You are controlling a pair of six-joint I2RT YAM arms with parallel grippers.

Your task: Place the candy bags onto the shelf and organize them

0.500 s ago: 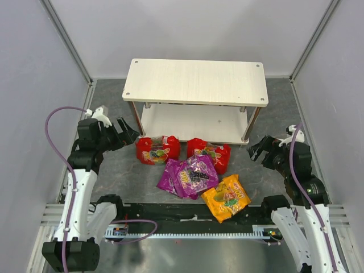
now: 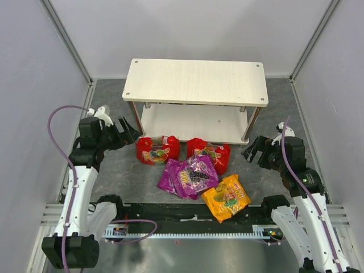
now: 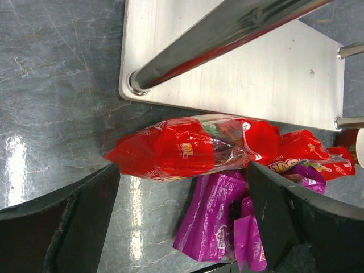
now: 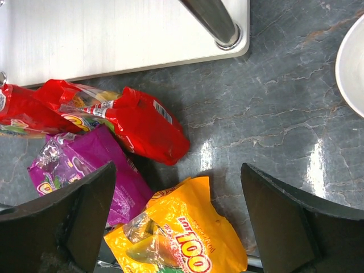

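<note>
Robot lab cell: plain grey panel walls [image 2: 28,85], aluminium rail [image 2: 187,234].

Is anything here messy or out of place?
Yes: the glossy red, purple and orange-yellow plastic candy bags lie in an overlapping, crooked heap on the grey stone-look table, in front of the pale wood-grain shelf. Nothing looks torn or spilled.

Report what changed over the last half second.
The right tool, open, edged slightly left toward the candy bags. The left tool, also open, barely shifted. Nothing was grasped or released; bags and shelf stayed put.
</note>
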